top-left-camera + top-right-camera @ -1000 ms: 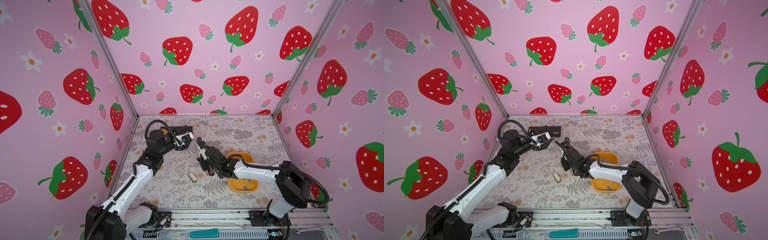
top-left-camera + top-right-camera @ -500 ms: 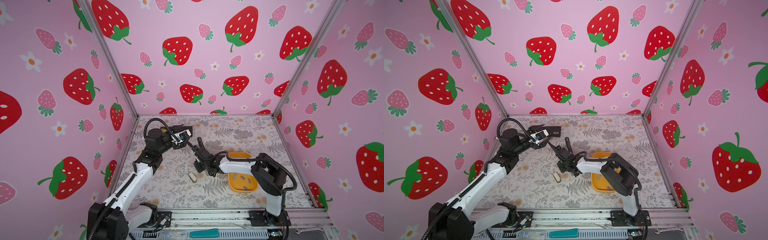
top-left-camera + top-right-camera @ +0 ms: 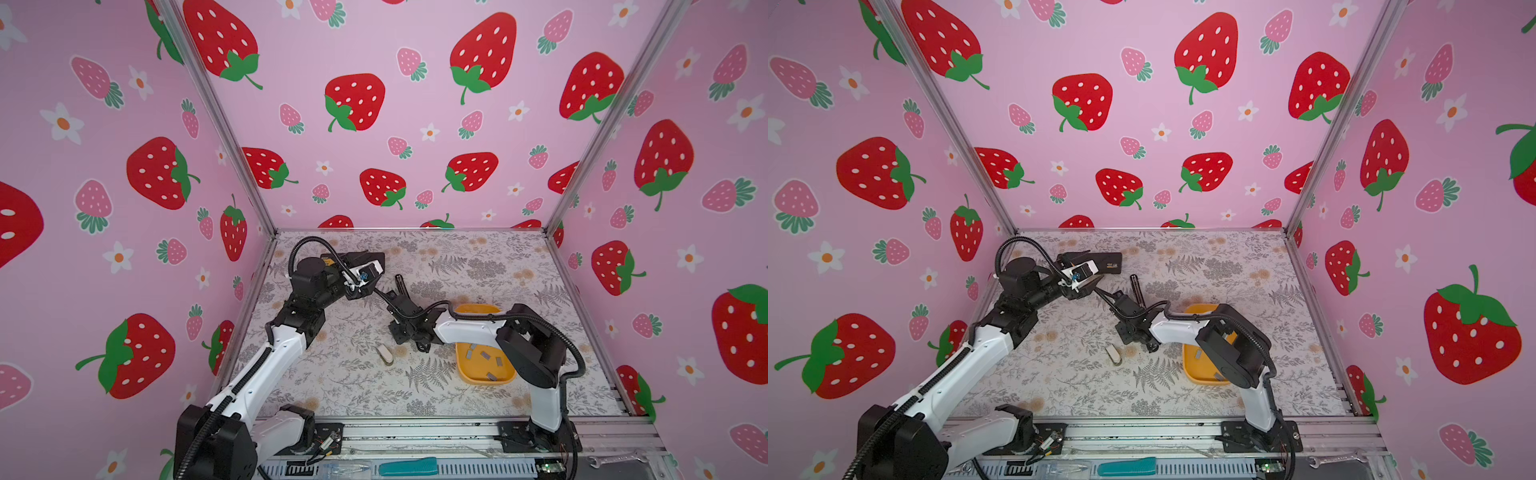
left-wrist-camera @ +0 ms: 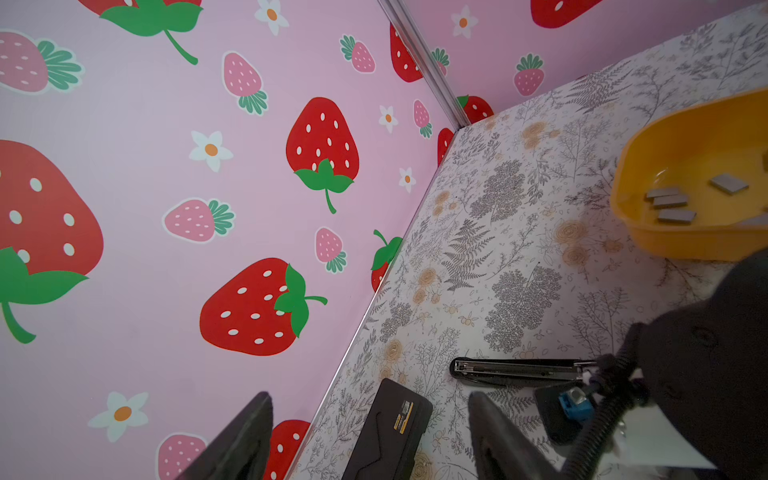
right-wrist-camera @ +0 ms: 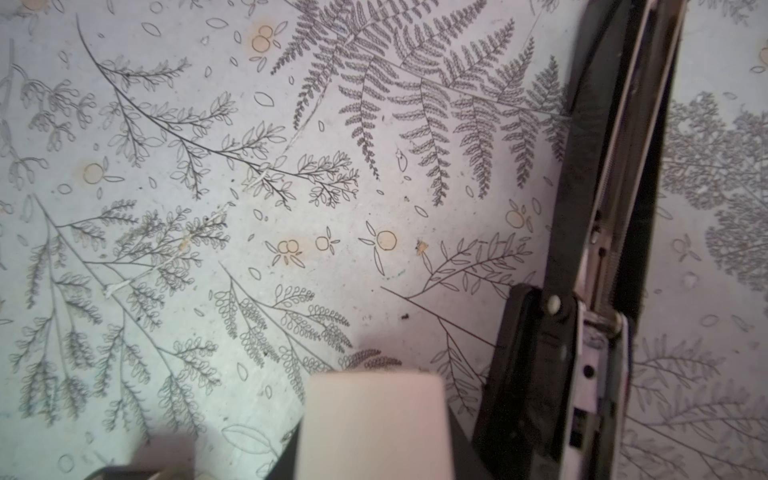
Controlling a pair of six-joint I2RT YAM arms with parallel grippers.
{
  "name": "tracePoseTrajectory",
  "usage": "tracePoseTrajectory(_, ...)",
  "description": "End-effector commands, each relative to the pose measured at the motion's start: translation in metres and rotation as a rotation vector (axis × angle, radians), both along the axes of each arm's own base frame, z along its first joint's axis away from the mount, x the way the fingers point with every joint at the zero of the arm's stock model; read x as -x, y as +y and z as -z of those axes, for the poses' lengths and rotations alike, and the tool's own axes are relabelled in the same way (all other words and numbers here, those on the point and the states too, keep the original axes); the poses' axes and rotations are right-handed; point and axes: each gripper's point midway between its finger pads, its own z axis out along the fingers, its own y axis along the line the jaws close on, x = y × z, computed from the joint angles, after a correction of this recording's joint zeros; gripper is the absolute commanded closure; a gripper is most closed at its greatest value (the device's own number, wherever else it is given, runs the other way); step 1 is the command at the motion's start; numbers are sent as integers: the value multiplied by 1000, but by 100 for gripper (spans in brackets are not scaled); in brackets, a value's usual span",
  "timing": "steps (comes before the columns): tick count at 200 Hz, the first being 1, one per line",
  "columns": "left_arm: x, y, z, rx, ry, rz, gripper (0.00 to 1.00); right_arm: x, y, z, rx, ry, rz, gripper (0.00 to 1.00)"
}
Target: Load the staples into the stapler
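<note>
**Progress.** Loading is not done. The stapler [image 4: 515, 368], a black one, lies opened on the worktop [image 3: 498, 266] towards the back, with its metal channel facing up. In the left wrist view no strip can be made out in that channel, though its near end is hidden. The staples [image 4: 670, 202] that show are several grey strips. All lie loose in the yellow tray [image 3: 478, 309] at the front right, well apart from the stapler. The right arm [image 3: 469, 328] covers part of the tray in both top views. Judged from this, the opening step is done. What is left is to carry a strip across, seat it in the channel and close the stapler.

**Left gripper.** The left gripper [image 4: 372, 399] has its jaws wide apart with nothing between them. It is held high above the worktop, well clear of the stapler. A flat black case [image 4: 386, 432] lies on the worktop beyond its fingers.

**Right gripper.** The right gripper [image 3: 395, 306] sits at the hinge end of the stapler. Its jaws are not clearly seen in any view, so how far open it is cannot be told, nor whether it carries a strip. A blurred pale block [image 5: 374, 424] fills the near edge of the right wrist view and is too close to identify.
</note>
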Motion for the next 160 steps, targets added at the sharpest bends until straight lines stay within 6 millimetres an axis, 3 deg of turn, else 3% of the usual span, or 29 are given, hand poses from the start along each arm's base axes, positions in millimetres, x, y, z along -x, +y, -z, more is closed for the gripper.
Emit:
tracePoseTrajectory(1,6,-10,-16,12,-25,68,24,-7,-11,13,60,15,48,84)
tracePoseTrajectory(95,12,-14,-15,5,-16,107,23,-5,-9,7,39,16,43,61)
tracePoseTrajectory(160,14,-18,-12,3,-8,135,23,-7,-10,-10,9,-11,47,56)
